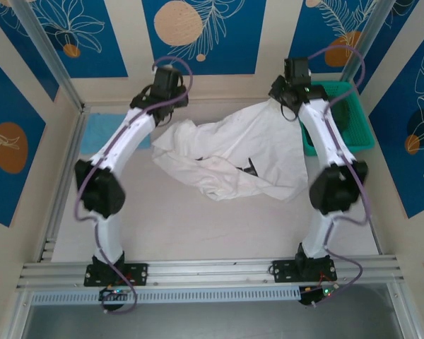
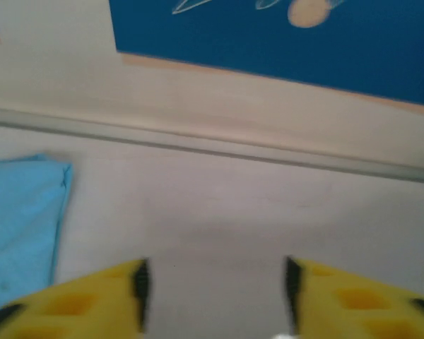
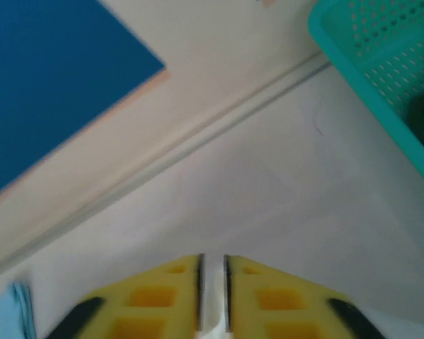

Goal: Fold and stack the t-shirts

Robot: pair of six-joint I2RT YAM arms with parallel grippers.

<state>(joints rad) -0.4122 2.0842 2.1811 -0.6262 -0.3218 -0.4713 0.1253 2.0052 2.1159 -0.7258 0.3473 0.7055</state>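
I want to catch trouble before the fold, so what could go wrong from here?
The white t-shirt lies bunched, and the left gripper stands open over bare table, so a fold may lock in creases. The right gripper has its jaws almost together at the shirt's far corner; if cloth is caught, pulling away could drag it toward the green basket.

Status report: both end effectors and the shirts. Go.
Left end effector open, empty, over bare table. Right end effector nearly closed, grip unclear. White t-shirt crumpled mid-table, unfolded; light-blue t-shirt flat far left. Teal basket far right.
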